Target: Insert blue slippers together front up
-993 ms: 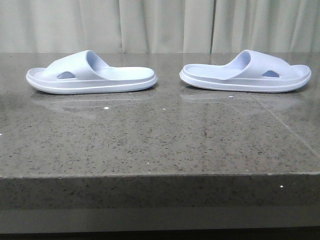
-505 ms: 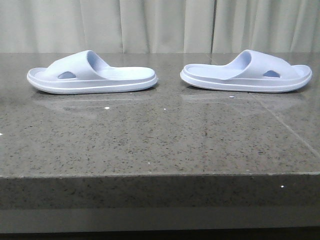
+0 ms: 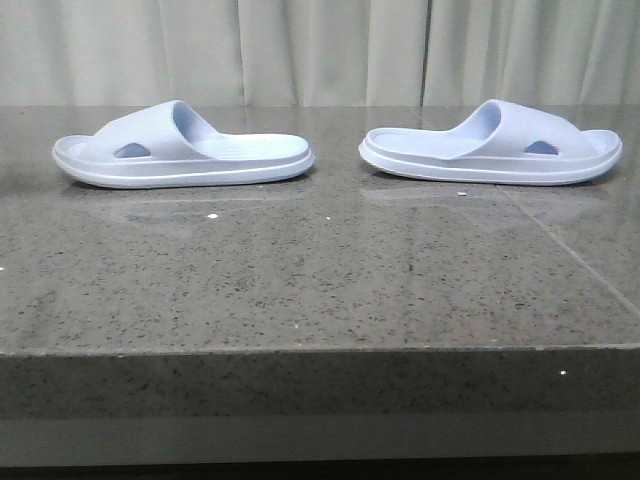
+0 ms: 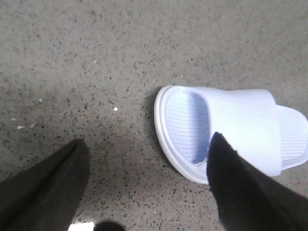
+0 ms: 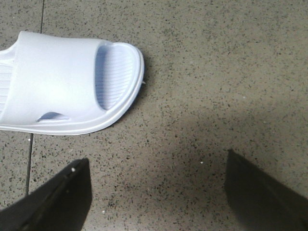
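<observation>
Two blue slippers sit sole-down on a dark speckled stone table (image 3: pixel 320 290), well apart, side-on in the front view. Left slipper (image 3: pixel 180 147) at about 10 o'clock of the tabletop, toe end outward left; right slipper (image 3: pixel 492 143) at about 2 o'clock, toe end outward right. Heels face each other across a bare gap. Nothing lies between or on them; only small white specks on the stone and a faint seam line (image 3: pixel 570 255) at 3 o'clock. Glossy surface shows pale reflections under both soles. Pleated pale curtain (image 3: pixel 320 50) at 12 o'clock behind the table.

Left gripper (image 4: pixel 144 192) fingers spread wide, empty, above the table; one finger (image 4: pixel 240 187) overlaps the left slipper (image 4: pixel 231 130) edge in view, contact unclear. Right gripper (image 5: pixel 156 192) fingers spread wide, empty, over bare stone, right slipper (image 5: pixel 67 86) apart from them.
</observation>
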Robot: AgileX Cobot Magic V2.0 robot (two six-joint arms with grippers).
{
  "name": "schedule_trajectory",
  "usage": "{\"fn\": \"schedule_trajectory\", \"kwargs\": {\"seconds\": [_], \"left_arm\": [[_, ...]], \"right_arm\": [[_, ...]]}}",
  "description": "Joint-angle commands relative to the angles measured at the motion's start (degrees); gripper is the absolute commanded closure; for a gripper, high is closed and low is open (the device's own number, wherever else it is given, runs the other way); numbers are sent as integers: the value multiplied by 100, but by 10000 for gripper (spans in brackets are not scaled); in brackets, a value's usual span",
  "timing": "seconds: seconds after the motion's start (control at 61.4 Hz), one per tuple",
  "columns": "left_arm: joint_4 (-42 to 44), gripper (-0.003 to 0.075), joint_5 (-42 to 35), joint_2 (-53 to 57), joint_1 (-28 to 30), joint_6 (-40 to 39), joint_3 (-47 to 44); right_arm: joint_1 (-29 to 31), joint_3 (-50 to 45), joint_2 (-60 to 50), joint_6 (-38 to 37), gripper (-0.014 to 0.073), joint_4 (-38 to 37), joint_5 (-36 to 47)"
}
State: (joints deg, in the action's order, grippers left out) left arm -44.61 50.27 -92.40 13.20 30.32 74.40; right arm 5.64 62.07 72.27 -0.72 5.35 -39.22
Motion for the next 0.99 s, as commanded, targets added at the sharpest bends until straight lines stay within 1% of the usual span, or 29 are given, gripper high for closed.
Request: {"fn": "schedule_trajectory", "kwargs": {"seconds": [0.0, 0.326, 0.505, 0.667, 0.879, 0.977], "left_arm": [[-380, 225, 139, -134, 0, 16, 329], [-1212, 225, 848, -1169, 0, 309, 851], [-1225, 226, 974, -1466, 0, 309, 1079], [-1313, 227, 972, -1551, 0, 346, 1105], [-1336, 229, 1173, -1706, -10, 419, 1105], [-1325, 265, 1228, -1765, -46, 428, 1105]], "right_arm": [[24, 213, -138, 72, 3, 47, 283], [24, 213, -138, 72, 3, 47, 325], [24, 213, -138, 122, 3, 47, 357], [24, 213, -138, 126, 3, 47, 381], [24, 213, -138, 126, 3, 47, 428], [24, 213, -138, 126, 3, 47, 428]]}}
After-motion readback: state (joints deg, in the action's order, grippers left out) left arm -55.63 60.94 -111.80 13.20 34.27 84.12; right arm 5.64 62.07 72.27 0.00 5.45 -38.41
